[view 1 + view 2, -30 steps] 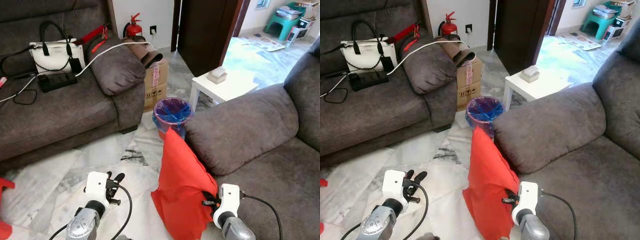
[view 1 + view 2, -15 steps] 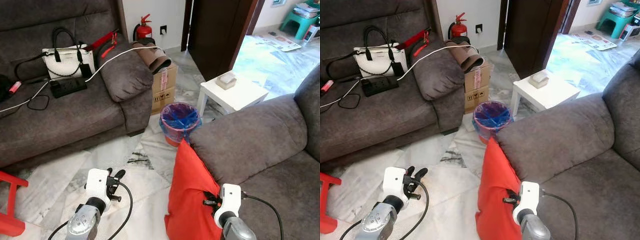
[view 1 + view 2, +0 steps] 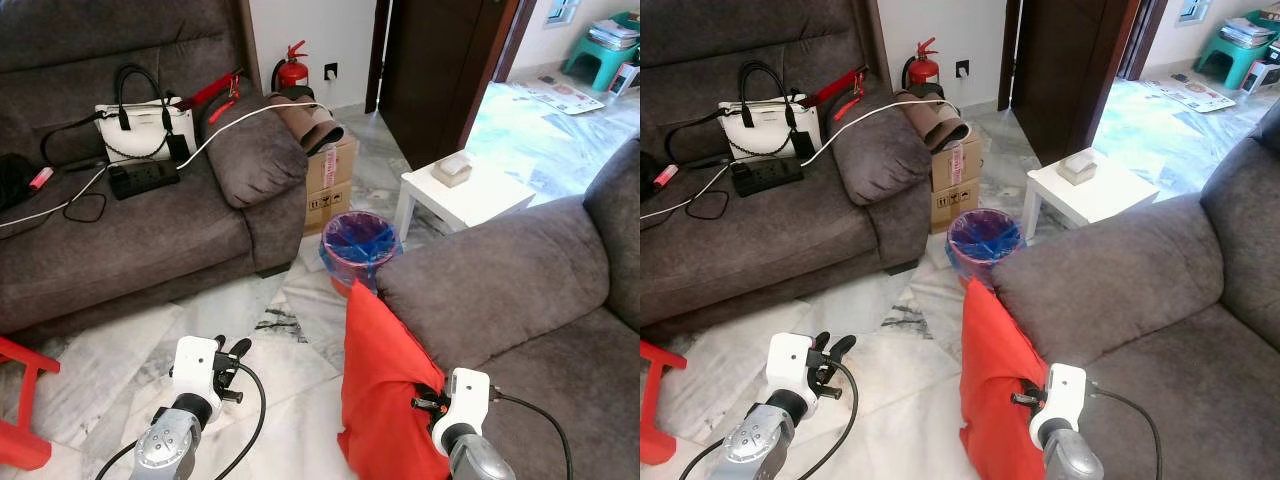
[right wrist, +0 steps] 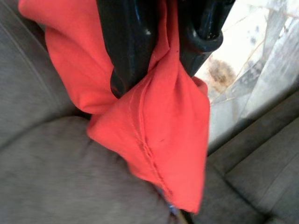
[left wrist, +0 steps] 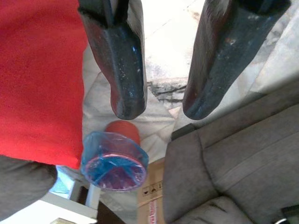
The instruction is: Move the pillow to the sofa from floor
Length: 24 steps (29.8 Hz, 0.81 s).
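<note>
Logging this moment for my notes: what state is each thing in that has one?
Red pillow: off the floor, pinched, leaning on the sofa arm.
Right pincer: shut on the pillow's fabric.
Left pincer: open, empty.
Bin: upright, lined with a blue bag.
Handbag: upright on the far sofa.

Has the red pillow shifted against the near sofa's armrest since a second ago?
Yes. The pillow, held by the right gripper, now presses closer against the armrest.
</note>
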Motion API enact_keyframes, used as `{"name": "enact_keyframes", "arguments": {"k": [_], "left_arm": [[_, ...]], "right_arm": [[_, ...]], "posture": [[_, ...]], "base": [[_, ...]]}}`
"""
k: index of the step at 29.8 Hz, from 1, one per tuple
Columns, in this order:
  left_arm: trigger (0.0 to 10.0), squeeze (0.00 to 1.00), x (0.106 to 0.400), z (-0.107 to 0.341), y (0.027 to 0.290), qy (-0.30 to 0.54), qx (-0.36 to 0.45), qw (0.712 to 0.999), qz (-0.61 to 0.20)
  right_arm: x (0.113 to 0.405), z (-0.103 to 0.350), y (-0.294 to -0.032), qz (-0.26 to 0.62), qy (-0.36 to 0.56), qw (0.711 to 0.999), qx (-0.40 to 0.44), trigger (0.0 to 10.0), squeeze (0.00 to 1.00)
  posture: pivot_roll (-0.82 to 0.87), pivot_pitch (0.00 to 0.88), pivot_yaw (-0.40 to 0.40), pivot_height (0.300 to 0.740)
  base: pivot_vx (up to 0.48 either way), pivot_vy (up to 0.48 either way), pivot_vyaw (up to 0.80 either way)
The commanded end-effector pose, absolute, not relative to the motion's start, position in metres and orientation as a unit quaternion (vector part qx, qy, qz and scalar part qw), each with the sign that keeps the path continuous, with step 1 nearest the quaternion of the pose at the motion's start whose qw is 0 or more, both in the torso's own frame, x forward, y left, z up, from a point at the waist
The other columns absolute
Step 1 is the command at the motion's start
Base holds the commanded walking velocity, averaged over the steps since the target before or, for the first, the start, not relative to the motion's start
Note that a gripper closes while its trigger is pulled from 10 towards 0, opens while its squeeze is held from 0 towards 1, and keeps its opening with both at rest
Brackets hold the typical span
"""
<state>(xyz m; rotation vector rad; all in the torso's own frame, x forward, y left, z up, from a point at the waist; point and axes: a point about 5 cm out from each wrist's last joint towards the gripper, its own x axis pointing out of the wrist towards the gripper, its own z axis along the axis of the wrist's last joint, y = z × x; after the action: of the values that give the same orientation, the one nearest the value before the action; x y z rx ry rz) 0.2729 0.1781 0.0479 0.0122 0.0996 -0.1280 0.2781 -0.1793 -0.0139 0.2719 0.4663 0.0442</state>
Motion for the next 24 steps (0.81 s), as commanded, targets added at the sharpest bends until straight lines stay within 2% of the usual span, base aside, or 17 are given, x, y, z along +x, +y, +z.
{"name": "enact_keyframes", "arguments": {"k": [1, 19, 24], "left_arm": [[10.0, 0.00, 0.2699, 0.0427, 0.1787, 0.062, 0.007, 0.996, -0.065], [10.0, 0.00, 0.2701, 0.0427, 0.1803, 0.060, 0.013, 0.996, -0.060], [10.0, 0.00, 0.2699, 0.0423, 0.1806, 0.059, 0.017, 0.996, -0.058]], "right_arm": [[0.2913, 0.0009, -0.1831, 0.016, 0.190, 0.972, 0.137, 10.0, 0.00], [0.2908, 0.0002, -0.1879, 0.014, 0.199, 0.972, 0.124, 10.0, 0.00], [0.2910, 0.0002, -0.1872, 0.016, 0.200, 0.972, 0.121, 10.0, 0.00]], "posture": [[0.14, 0.104, 0.016, 0.740], [0.14, 0.105, 0.005, 0.740], [0.14, 0.107, 0.004, 0.740]], "base": [[0.000, 0.000, -0.80], [0.000, 0.000, -0.80], [0.000, -0.378, -0.80]]}}
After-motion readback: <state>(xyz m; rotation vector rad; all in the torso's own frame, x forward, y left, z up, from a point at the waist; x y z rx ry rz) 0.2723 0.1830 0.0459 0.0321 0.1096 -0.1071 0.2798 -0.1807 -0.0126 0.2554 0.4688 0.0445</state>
